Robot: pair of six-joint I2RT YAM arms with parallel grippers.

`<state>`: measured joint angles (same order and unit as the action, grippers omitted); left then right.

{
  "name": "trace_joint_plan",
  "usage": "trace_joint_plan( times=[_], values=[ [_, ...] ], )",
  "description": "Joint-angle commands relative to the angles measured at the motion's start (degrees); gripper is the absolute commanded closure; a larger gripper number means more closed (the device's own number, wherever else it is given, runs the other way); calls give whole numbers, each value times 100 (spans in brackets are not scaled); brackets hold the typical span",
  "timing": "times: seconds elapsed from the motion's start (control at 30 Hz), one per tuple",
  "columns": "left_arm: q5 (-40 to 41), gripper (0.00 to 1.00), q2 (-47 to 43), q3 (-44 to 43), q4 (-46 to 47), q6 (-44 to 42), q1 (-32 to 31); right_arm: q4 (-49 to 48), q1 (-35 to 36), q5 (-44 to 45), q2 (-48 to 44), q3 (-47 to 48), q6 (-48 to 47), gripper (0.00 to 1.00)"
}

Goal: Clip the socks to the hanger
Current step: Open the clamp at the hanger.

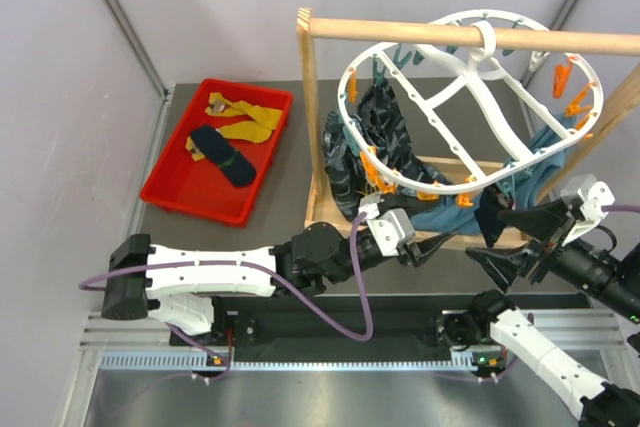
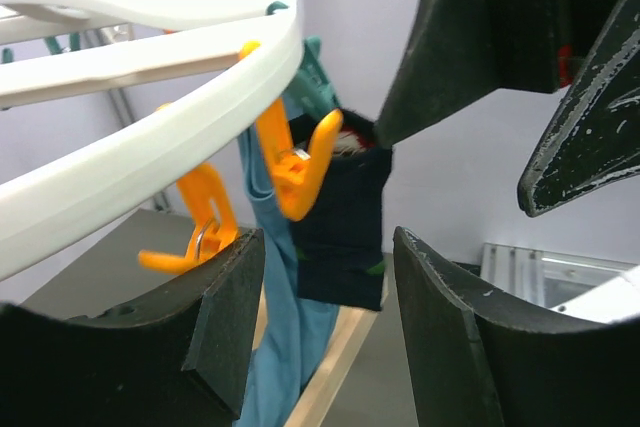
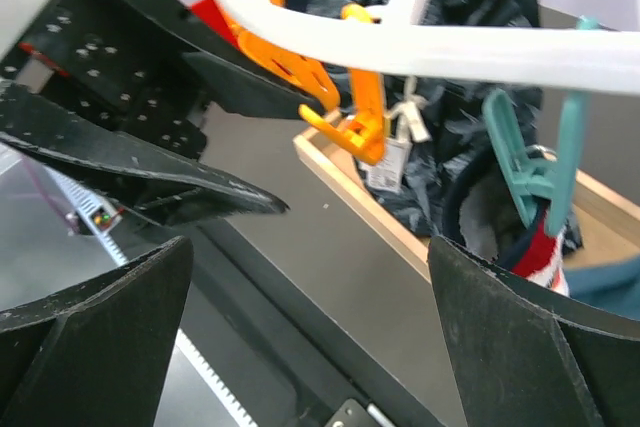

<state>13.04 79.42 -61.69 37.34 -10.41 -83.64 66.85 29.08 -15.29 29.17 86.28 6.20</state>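
The white oval hanger (image 1: 470,97) hangs by its hook from the wooden rod, and its rim shows in the left wrist view (image 2: 130,167) and the right wrist view (image 3: 450,47). One navy sock (image 2: 345,217) hangs clipped at the hanger's near rim (image 1: 490,212), under a teal peg (image 3: 540,172). A second navy sock (image 1: 222,154) and the yellow socks (image 1: 240,117) lie in the red tray (image 1: 190,202). My left gripper (image 1: 437,247) (image 2: 325,252) is open and empty, just left of the hung sock. My right gripper (image 1: 487,235) (image 3: 310,247) is open and empty, facing it.
The wooden rod-and-post rack (image 1: 310,117) stands mid-table. A dark patterned cloth (image 1: 375,132) and a teal-blue cloth (image 1: 540,162) hang from the hanger. Orange pegs (image 2: 205,217) dangle near my left fingers. The two grippers are close together.
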Motion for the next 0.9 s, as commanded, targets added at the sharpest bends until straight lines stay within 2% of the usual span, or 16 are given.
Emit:
trace_joint_plan(
  times=[0.0,0.2,0.4,0.53,0.87],
  values=[
    [-530,41,4,-308,10,189,-21,-497,10,-650,176,205,-48,0],
    [-777,42,-31,-282,-87,119,-21,-646,10,-1037,370,319,-92,0],
    [-58,42,-137,-142,1,-136,-30,-866,10,-1353,379,381,22,4],
    [364,47,-172,-185,-174,-110,-30,-937,19,-1494,441,416,57,7],
    [647,54,-409,69,-447,171,-39,-1385,10,-2329,625,153,285,18]
  ],
)
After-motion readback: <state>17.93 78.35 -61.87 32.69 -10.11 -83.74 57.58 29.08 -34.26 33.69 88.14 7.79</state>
